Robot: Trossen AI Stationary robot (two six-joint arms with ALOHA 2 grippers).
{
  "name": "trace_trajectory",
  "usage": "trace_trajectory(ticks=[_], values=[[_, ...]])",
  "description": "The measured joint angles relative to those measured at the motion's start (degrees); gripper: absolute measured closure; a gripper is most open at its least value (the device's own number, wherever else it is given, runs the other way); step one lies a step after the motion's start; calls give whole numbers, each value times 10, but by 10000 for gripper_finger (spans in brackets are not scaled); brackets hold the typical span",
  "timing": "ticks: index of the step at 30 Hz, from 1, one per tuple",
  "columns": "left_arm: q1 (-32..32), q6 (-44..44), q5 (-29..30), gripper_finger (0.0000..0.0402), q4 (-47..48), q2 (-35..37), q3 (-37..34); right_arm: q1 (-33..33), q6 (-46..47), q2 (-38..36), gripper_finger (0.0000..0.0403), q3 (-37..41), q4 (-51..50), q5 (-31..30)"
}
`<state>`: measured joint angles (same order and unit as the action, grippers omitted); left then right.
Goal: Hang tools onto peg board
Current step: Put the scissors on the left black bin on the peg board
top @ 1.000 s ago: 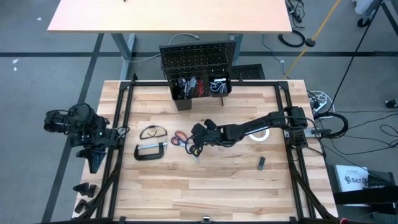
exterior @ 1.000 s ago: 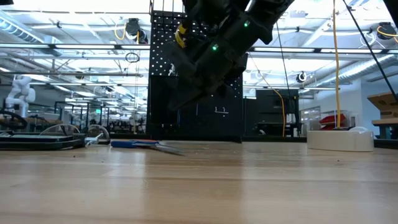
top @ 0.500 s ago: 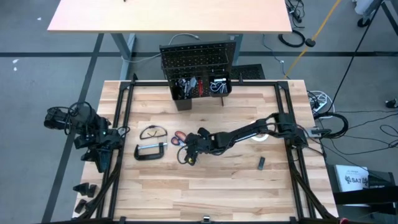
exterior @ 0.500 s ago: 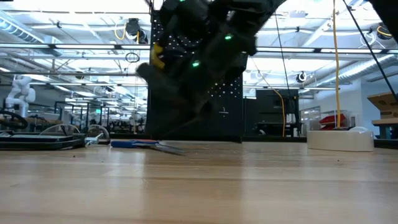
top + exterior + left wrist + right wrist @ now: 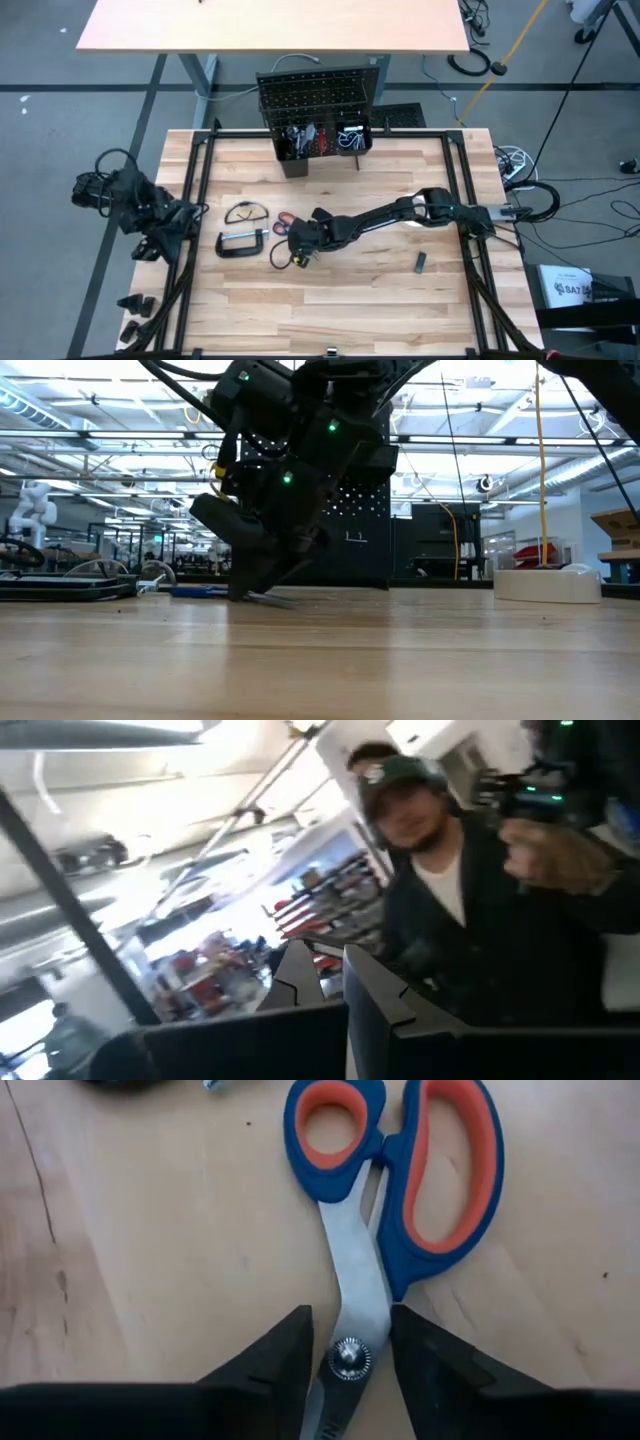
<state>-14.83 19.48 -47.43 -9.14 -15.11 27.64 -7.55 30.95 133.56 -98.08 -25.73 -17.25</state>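
High view: right end effector (image 5: 297, 243) is stretched across to table (image 5: 380, 300) centre-left, down over the scissors (image 5: 287, 224). C-clamp (image 5: 242, 243) and safety glasses (image 5: 246, 212) lie just left of it. Peg board (image 5: 316, 100) stands at the far edge. Left end effector (image 5: 150, 245) is moving over the table's left edge, shut, holding nothing.

Low view: right end effector (image 5: 255, 565) tips are at the table surface, blades under them.

Right wrist view: fingers (image 5: 268, 1365) part-open, straddling the scissors (image 5: 395, 1190) at the pivot, flat on the table, not yet gripped.

Risk: thin flat blades mean closing could skid over them, or pinch one blade so the scissors swing open on lift.
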Motion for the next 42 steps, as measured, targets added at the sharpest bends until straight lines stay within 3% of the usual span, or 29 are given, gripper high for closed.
trace_trajectory(ticks=[9,18,26,32,39,42], values=[[0,-29,103,402,-9,63,0,0,22,2,360,0,-25,8],[0,-57,218,402,9,131,-30,-1,-5,-10,360,3,-26,10],[0,-72,252,402,33,150,-46,-9,-20,-55,360,7,-51,-20],[0,-94,333,402,82,150,-46,-16,-32,-90,360,5,-57,-82],[0,-113,347,402,87,150,-45,-32,-49,-122,360,4,-45,-165],[0,-131,390,402,85,150,-45,-36,-53,-135,360,4,-49,-194]])
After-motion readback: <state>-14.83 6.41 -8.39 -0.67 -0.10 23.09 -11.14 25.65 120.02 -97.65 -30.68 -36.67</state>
